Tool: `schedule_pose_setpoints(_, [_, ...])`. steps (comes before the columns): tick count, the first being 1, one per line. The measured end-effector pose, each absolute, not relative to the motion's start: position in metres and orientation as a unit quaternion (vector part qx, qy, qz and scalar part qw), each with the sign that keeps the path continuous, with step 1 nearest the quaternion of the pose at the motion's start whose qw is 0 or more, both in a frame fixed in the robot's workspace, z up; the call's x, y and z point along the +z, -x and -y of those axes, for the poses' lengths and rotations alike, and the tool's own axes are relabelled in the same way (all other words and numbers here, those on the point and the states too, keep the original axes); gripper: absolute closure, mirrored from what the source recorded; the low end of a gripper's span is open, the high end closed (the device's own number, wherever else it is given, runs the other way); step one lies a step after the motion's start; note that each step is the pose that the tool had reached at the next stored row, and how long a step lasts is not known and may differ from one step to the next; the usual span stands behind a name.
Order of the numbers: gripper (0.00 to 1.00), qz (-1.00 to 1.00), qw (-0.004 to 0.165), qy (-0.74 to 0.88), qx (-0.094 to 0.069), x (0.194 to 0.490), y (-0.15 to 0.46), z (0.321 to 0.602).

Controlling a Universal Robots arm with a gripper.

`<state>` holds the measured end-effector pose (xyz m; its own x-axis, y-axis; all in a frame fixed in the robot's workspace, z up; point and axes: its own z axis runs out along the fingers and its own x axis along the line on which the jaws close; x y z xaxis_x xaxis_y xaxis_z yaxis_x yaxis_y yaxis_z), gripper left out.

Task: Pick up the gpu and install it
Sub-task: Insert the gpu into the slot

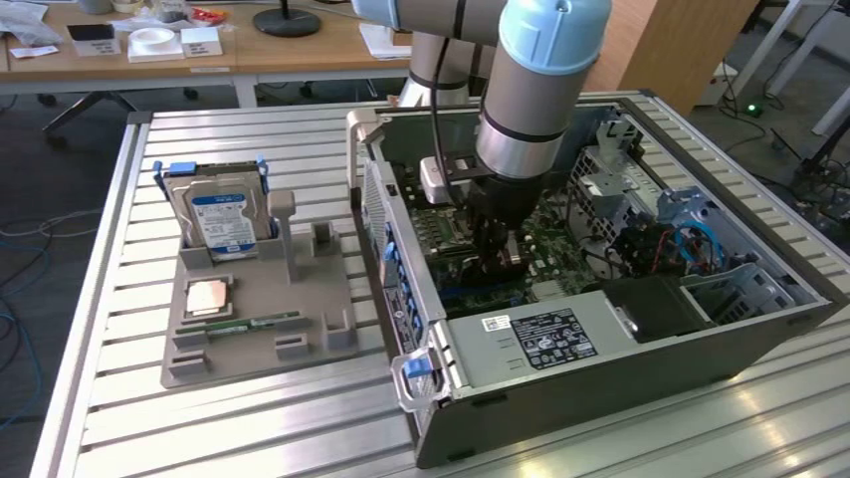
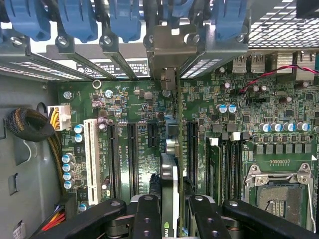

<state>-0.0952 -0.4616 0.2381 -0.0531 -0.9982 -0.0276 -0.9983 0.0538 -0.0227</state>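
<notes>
1. The gripper [image 2: 169,211] is closed on the gpu [image 2: 169,186], its black fingers [image 2: 147,219] pressing either flat face with the card held edge-on between them.
2. The gpu stands upright inside the open computer case [image 1: 743,329], directly over the motherboard [image 2: 249,124]. Its lower edge lines up with the row of expansion slots [image 2: 132,159]; whether it is seated cannot be told.
3. Its silver end bracket [image 2: 167,47] reaches toward the rear slot openings beneath the blue retention clips [image 2: 124,20].
4. Handling judgement: the card is light, stiff and thin, but fragile. Pressure belongs on the board's flat faces near the upper edge, clear of contacts and components.
5. Risk judgement: a tilted card may bind in the slot.
6. Outside the case, a hard drive [image 1: 223,219] stands in a grey parts holder [image 1: 253,329].
</notes>
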Motion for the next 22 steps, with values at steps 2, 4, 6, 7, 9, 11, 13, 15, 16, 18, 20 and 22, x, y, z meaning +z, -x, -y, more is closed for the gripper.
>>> schedule_pose_setpoints(2, [0.73,-0.726,0.018,0.688,0.001,0.238,0.095,0.462])
schedule_pose_setpoints(4, [0.73,-0.726,0.018,0.688,0.001,0.238,0.095,0.462])
schedule_pose_setpoints(6, [0.73,-0.726,0.018,0.688,0.001,0.238,0.095,0.462])
schedule_pose_setpoints(7, [0.73,-0.726,0.018,0.688,0.001,0.238,0.095,0.462])
schedule_pose_setpoints(9, [0.73,-0.726,0.018,0.688,0.002,0.238,0.096,0.461])
schedule_pose_setpoints(11, [0.67,-0.726,0.018,0.688,0.001,0.238,0.095,0.462])
schedule_pose_setpoints(13, [0.60,-0.726,0.018,0.688,0.001,0.238,0.095,0.462])
schedule_pose_setpoints(15, [0.60,-0.726,0.018,0.688,0.001,0.238,0.095,0.462])
schedule_pose_setpoints(16, [0.60,-0.726,0.018,0.688,0.001,0.238,0.095,0.462])
schedule_pose_setpoints(18, [0.60,-0.726,0.018,0.688,0.001,0.240,0.095,0.462])
schedule_pose_setpoints(20, [0.60,-0.726,0.018,0.688,0.001,0.245,0.095,0.462])
schedule_pose_setpoints(22, [0.60,-0.726,0.018,0.688,0.001,0.249,0.095,0.462])
